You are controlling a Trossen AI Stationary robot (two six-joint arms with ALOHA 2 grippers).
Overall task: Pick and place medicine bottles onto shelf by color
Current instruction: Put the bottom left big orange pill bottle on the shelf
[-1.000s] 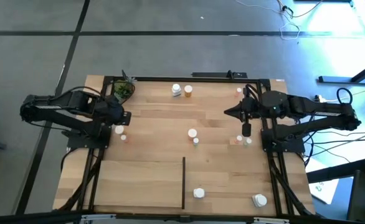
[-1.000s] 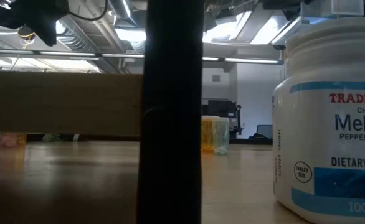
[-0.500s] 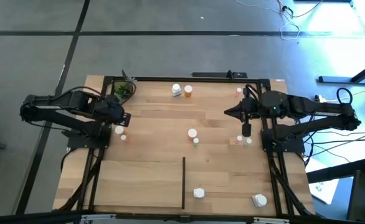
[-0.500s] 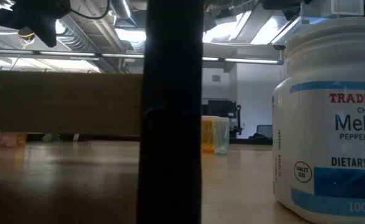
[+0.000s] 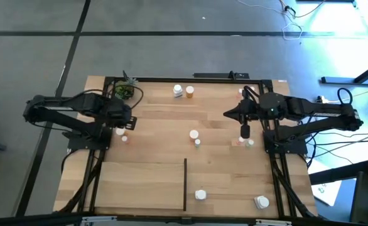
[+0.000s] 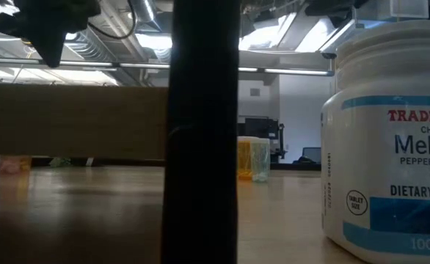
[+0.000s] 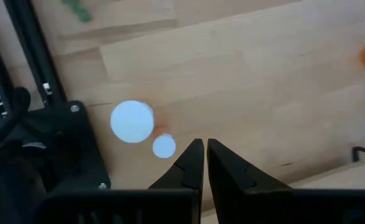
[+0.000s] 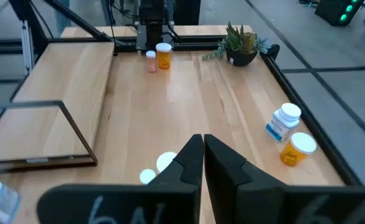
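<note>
Pre-grasp step: left gripper (image 5: 126, 119), fingers pinched shut and empty, hovers above two white-capped medicine bottles (image 7: 132, 121), one orange and one pink, at mid-left of the light-wood table top (image 5: 152, 182); right gripper (image 5: 245, 132) likewise shut, empty, mid-right; next it should open, then descend.

My two arms are black, made of jointed segments on black metal bases with silver screws. Black cables loop beside the right arm. The fingers (image 7: 194, 163) are dark, pointed wedges.
</note>
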